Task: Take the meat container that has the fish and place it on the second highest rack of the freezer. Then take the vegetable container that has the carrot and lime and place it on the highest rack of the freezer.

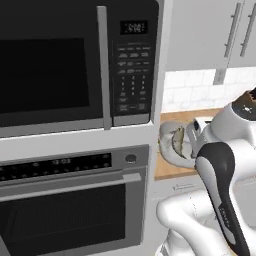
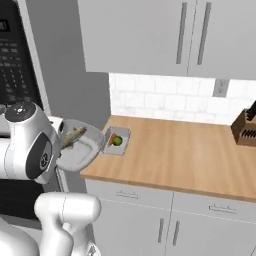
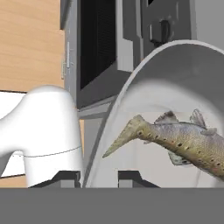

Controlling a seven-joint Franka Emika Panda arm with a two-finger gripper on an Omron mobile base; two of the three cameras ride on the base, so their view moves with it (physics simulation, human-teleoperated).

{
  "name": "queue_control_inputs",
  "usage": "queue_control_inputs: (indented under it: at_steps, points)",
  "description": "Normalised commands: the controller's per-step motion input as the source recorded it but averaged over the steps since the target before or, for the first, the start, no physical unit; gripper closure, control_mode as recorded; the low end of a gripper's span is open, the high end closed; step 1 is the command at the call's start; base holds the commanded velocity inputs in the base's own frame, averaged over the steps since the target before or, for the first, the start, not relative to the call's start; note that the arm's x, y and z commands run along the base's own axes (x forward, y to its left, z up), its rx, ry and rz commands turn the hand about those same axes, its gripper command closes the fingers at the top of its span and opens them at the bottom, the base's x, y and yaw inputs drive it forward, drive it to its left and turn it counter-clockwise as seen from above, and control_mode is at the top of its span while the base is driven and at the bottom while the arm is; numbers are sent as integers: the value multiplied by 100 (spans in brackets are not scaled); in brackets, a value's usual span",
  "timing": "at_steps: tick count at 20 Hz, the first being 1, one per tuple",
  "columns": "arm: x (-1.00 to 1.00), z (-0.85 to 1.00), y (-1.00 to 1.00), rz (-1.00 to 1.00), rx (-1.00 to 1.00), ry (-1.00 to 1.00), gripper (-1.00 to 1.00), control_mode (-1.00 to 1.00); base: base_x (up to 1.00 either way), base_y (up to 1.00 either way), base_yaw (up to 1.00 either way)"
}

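Note:
The meat container [image 3: 175, 65], a pale round dish, hangs tilted in the air with the fish [image 3: 183, 140] lying in it. My gripper [image 3: 99, 177] is shut on its rim, one fingertip on each side of the wall. From the base it sits beside the oven column, at the counter's left end: the meat container [image 2: 80, 147] with the fish [image 2: 74, 136], and the same container [image 1: 175, 145] seen past my forearm. The vegetable container [image 2: 116, 141] rests on the counter just right of it, holding the lime [image 2: 118, 141] and the carrot [image 2: 112, 138]. The freezer is out of view.
A microwave [image 1: 75, 60] sits above a black oven [image 1: 70, 200] in the tall column on the left. The wooden counter [image 2: 175, 150] runs right to a knife block [image 2: 245, 127]. Wall cabinets [image 2: 150, 35] hang above; base cabinets stand below.

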Motion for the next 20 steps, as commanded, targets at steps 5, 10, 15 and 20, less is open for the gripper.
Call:
queue_control_inputs:
  at_steps: [5, 10, 15, 20]
  points:
    - [0, 0, 0, 0, 0, 0, 100, 100, -38, 95, 0]
    - [0, 0, 0, 0, 0, 0, 100, 100, -36, 82, 0]
    - [0, 0, 0, 0, 0, 0, 100, 100, -40, 74, 0]
    - [0, 0, 0, 0, 0, 0, 100, 100, -49, 80, 0]
